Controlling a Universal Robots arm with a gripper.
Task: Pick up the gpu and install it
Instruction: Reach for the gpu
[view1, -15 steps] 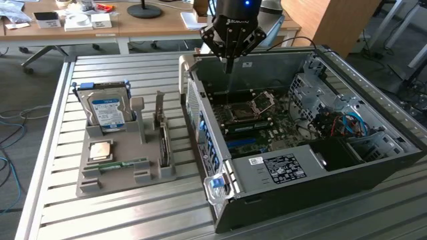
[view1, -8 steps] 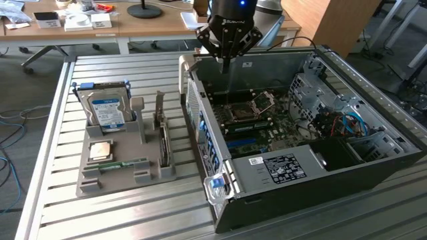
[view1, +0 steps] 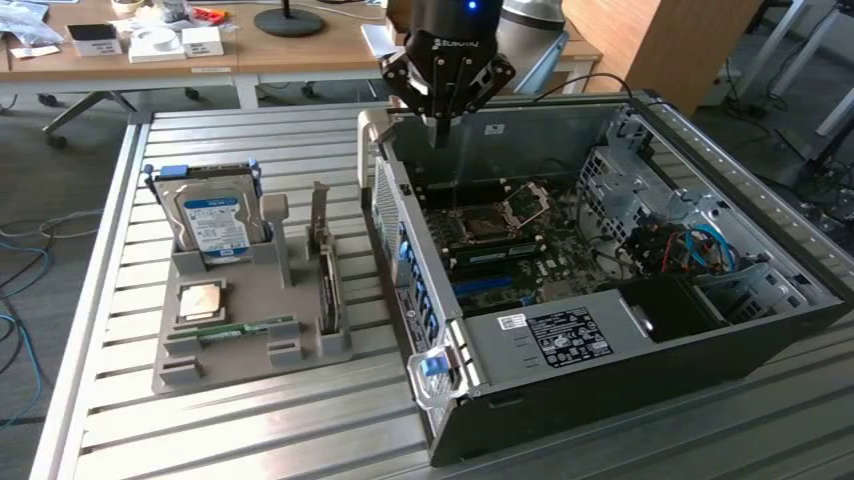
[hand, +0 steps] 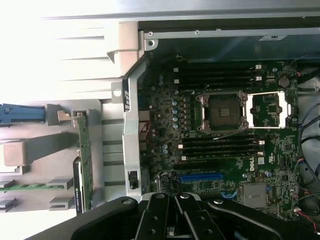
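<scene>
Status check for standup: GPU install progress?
Nothing done yet. The thin greenish-tan gpu with silver bracket stands untouched in the grey plastic holder. The black gripper hangs shut and empty over the open dark computer case. Pickup and install both remain.

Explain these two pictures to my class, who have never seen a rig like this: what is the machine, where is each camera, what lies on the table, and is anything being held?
The machine is a robot arm that ends in a gripper, a claw for picking things up. One picture comes from a camera standing off the arm. The other comes from a camera on the arm's wrist, looking down past the claw.

On the slatted metal table sits an open computer case with its motherboard exposed. Beside it, a grey holder carries loose parts: a hard drive, a memory stick and the gpu, which stands on edge.

The gripper is shut, holds nothing and hangs over the case.
</scene>
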